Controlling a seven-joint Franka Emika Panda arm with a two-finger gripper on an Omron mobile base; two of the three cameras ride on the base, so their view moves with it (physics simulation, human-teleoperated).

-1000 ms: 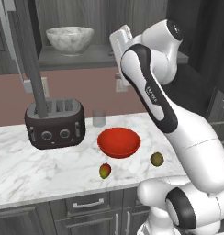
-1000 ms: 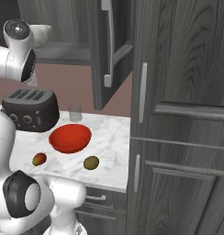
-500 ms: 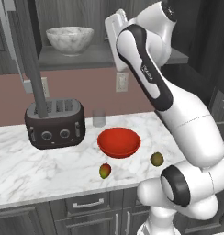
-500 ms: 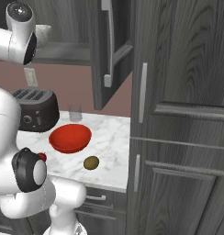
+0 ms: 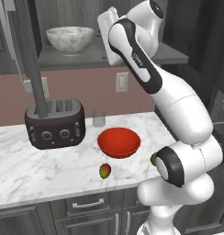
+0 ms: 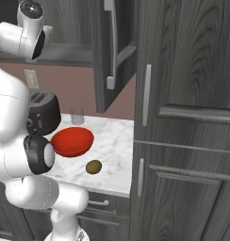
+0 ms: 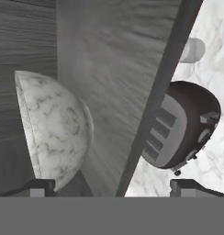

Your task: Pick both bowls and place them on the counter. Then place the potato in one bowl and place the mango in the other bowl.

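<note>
While up high by the shelf: arm raised, hand level with the dark shelf board (image 5: 132, 55), just right of the marbled bowl.
Gripper (image 7: 113, 187): two dark tips at the bottom of the hand view, set wide apart, nothing between them.
Marbled bowl (image 5: 70, 40): sitting upright on the shelf board, well above the counter; in the hand view (image 7: 54, 131) rolled sideways, close to the left fingertip (image 7: 38, 187), not touching as far as can be told.
Red bowl (image 5: 119, 142): down on the counter (image 5: 22, 160) already, right of the toaster; nothing inside.
Mango (image 5: 104, 171): on the marble just in front of the red bowl, near the counter's front edge.
Potato (image 6: 93, 166): on the counter in front-right of the red bowl (image 6: 72, 141); mostly hidden behind the arm in the left base view.
Toaster (image 5: 55, 124): dark, left of the red bowl, slots up.
Glass (image 5: 99, 118): small, clear, behind the bowl by the wall.
</note>
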